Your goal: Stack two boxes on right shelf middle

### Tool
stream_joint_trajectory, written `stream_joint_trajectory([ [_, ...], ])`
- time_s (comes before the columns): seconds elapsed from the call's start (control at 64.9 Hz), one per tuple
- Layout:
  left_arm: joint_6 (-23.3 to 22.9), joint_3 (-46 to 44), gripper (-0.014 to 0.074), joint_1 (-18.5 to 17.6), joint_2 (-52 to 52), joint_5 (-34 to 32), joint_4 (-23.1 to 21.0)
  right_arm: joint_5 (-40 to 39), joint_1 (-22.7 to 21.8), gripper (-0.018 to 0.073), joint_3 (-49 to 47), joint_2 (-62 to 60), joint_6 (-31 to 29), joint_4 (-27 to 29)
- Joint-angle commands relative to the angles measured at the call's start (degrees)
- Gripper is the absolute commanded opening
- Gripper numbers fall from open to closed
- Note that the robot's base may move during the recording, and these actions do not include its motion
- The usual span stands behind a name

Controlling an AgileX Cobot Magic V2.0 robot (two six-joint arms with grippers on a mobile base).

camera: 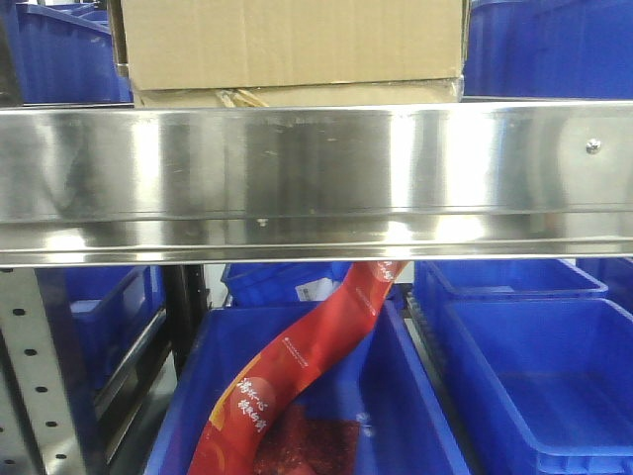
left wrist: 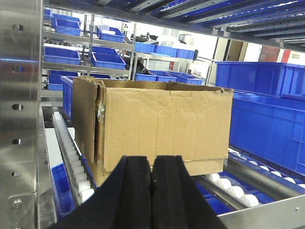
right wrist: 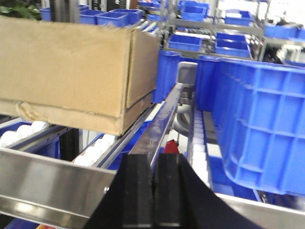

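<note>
The large brown cardboard box (camera: 287, 40) rests on the thin flat box (camera: 376, 94), both on the steel shelf (camera: 316, 178) behind its shiny front lip. From the left wrist the large box (left wrist: 167, 124) stands on the flat box (left wrist: 205, 166) over white rollers. My left gripper (left wrist: 152, 161) is shut and empty, just in front of the stack. In the right wrist view the large box (right wrist: 62, 67) and the flat box (right wrist: 71, 117) lie at the left. My right gripper (right wrist: 154, 157) is shut and empty, to their right over the shelf lip (right wrist: 47, 176).
Blue plastic bins (camera: 534, 366) fill the level below, one holding a red packet (camera: 307, 366). A perforated upright (camera: 30, 376) stands at lower left. A tall blue bin (right wrist: 262, 119) sits right of the stack, and more blue bins (left wrist: 267, 114) crowd around it.
</note>
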Motion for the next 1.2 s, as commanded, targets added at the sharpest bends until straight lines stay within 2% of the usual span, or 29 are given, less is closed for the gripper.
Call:
stream_joint_trajectory([
  [0.0,0.2,-0.1,-0.0091,0.3,-0.4,-1.1,-0.3,-5.0,-2.5,-0.0160,3.7,-1.1,-3.4,3.0],
  [0.077,0.2,-0.1,-0.0091,0.3,-0.4,-1.1,-0.3,-8.8,-6.6,-0.0160,7.5,-2.1,-9.6,10.2],
  [0.123,0.2,-0.1,-0.0091,0.3,-0.4,-1.1,-0.3,-14.1,-9.3,-0.0160,10.0,-2.6,-12.9,14.6],
  [0.185,0.2,-0.1,-0.0091,0.3,-0.4,-1.1,-0.3,-19.3,-12.4,-0.0160,12.9,-3.3,-13.9,17.4],
  [0.246,0.2,-0.1,-0.0091,0.3,-0.4,-1.1,-0.3,-19.4,-14.8,-0.0160,15.2,-4.0,-13.7,19.3],
  [0.385,0.2,-0.1,-0.0091,0.3,-0.4,-1.1,-0.3,-18.6,-15.5,-0.0160,18.4,-6.6,-11.8,19.0],
  [0.539,0.2,-0.1,-0.0091,0.3,-0.4,-1.1,-0.3,-14.9,-15.5,-0.0160,18.4,-8.9,-11.8,14.5],
  [0.755,0.2,-0.1,-0.0091,0.3,-0.4,-1.1,-0.3,-11.4,-15.5,-0.0160,18.4,-8.9,-12.1,14.4],
  [1.186,0.2,-0.1,-0.0091,0.3,-0.4,-1.1,-0.3,-13.9,-13.5,-0.0160,18.4,-8.9,-12.1,14.4],
])
